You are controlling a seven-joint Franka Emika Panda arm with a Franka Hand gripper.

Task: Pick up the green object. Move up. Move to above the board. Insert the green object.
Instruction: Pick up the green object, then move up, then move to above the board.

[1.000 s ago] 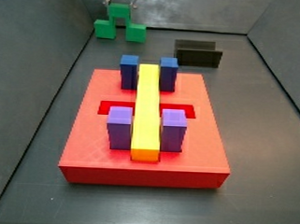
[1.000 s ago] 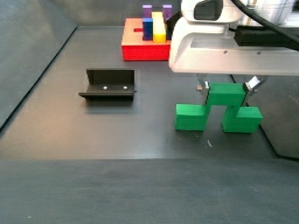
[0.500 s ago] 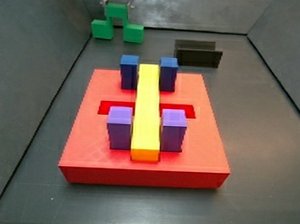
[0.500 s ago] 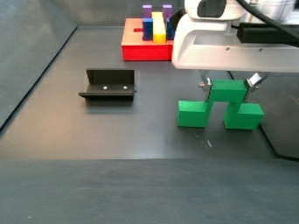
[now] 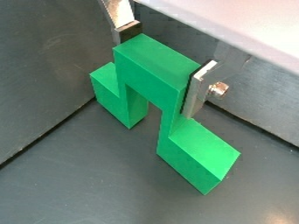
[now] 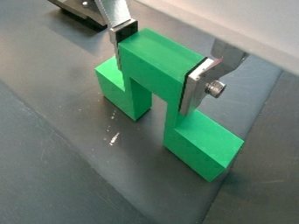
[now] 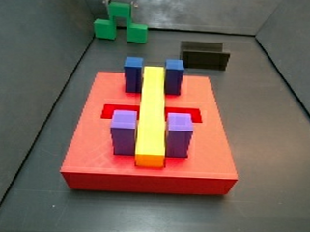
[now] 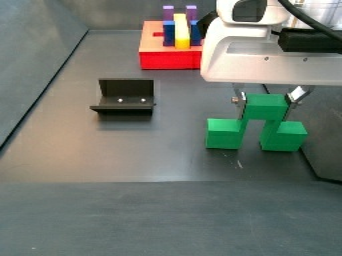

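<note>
My tool (image 6: 160, 59) was clamped on the green object (image 6: 158, 72), one silver finger (image 6: 201, 85) flat against one face of the raised middle cube and the other finger (image 5: 126, 29) against the opposite face. In both wrist views the two side cubes hung below the plates on either side, so the arch's long axis ran along my closing direction. In a side view the green object (image 8: 262, 122) sat at the right of the frame under my tool (image 8: 266, 98); whether its feet were touching the surface (image 8: 134, 150) or just clear of it I could not tell.

The relation that mattered: the board (image 8: 160, 52) lay at the top centre of that frame, well apart from me. In a side view the board (image 7: 92, 135) filled the middle of the frame and the green object (image 7: 121, 26) sat far off at top left. I judged a lift was due first, then a long carry across. The fixture (image 8: 124, 96) stood off to the left, seemingly clear of that path.
</note>
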